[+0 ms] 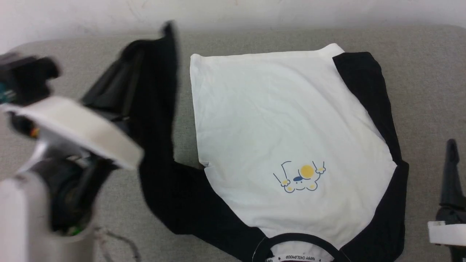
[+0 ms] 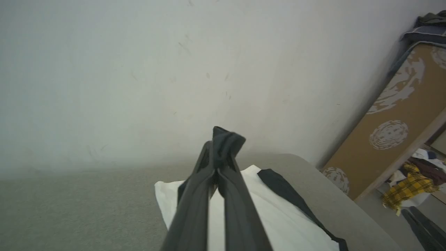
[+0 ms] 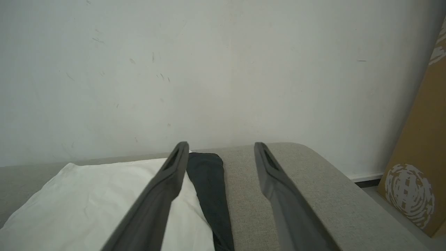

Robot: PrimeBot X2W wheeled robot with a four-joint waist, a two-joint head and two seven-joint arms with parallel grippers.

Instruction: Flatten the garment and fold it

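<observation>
The first fold is judged in hand: one black sleeve (image 1: 160, 174) of the T-shirt (image 1: 276, 120), spread flat on the tabletop (image 1: 429, 91) below, is held lifted in the clenched left hand (image 2: 219, 146), to be laid inward, while the right hand (image 3: 219, 153) is open.

Garment (image 1: 276, 120): I read white body, black sleeves and neck trim, yellow-and-blue print.
Padded surface (image 1: 429, 91): grey-beige weave.
Leaning board (image 2: 393, 118): brown, whitish round motifs.
Wall (image 3: 223, 69): off-white.

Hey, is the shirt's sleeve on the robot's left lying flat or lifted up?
Lifted. The left hand is shut on the sleeve near its end, holding it up; the rest of the shirt lies spread.
</observation>
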